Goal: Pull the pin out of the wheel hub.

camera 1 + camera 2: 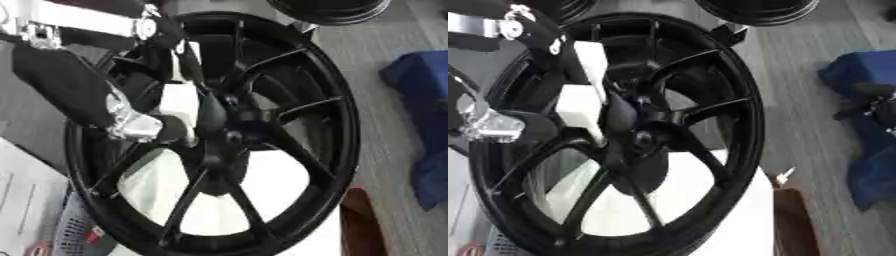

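Note:
A large black spoked wheel hub [337, 115] fills both views, tilted on a white surface. My left arm comes in from the left, a black forearm with a silver wrist [131, 125]. My left hand [179, 131] lies against the spokes right beside the hub's centre [642, 140]. A dark, tapered part [213, 112] reaches from there onto the centre. Black on black, the fingers' pose does not show. I cannot make out the pin itself. My right hand shows only at the right edge of the right eye's view.
A white and black finger of my left hand crosses the upper left, with white blocks [581, 105] in front of the spokes. A second black wheel [328, 10] lies at the top. Blue cloth [424, 75] is at the right, a brown object [360, 225] at the lower right, papers [26, 200] at the lower left.

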Tool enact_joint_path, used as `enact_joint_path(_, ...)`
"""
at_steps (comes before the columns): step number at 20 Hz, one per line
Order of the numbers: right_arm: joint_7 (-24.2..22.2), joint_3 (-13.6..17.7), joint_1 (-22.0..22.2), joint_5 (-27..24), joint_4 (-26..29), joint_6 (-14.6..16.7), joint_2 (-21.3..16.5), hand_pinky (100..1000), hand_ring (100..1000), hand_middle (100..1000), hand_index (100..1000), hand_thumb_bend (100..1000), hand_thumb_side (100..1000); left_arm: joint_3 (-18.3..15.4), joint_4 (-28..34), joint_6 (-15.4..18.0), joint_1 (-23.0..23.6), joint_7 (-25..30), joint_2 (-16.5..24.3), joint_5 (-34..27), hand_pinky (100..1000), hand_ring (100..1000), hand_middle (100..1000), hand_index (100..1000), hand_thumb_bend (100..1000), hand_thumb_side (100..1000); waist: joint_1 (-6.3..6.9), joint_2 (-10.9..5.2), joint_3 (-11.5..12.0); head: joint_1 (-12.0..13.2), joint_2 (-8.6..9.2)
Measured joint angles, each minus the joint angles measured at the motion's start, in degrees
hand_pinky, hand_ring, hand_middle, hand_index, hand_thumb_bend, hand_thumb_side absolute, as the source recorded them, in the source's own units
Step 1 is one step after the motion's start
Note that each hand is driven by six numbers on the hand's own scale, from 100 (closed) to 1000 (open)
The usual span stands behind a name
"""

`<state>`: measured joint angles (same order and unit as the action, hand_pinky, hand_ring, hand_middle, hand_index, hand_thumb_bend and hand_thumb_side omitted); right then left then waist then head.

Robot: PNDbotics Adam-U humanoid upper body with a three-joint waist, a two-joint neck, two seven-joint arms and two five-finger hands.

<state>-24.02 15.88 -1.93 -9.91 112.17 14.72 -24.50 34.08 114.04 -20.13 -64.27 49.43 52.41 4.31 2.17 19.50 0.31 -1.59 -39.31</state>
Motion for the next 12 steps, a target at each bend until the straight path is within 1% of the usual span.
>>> enact_joint_path(5, -0.1, 0.0, 0.0, 0.2, -0.1, 0.0, 0.1, 856, 637, 605, 814, 100, 804, 0.3, 0.0, -0.6, 0.9, -0.6, 0.0, 1.2, 804, 812, 798, 845, 370, 569, -0.10, 0.25, -0.2, 0.2, -0.01)
enact_joint_path(12, -0.2, 0.0, 0.0, 0.3, -0.1, 0.1, 0.1, 856, 636, 605, 814, 100, 806, -0.4, 0.0, -1.0, 1.6, -1.0, 0.0, 2.6, 804, 811, 800, 844, 361, 554, -0.25, 0.48, -0.2, 0.5, -0.01)
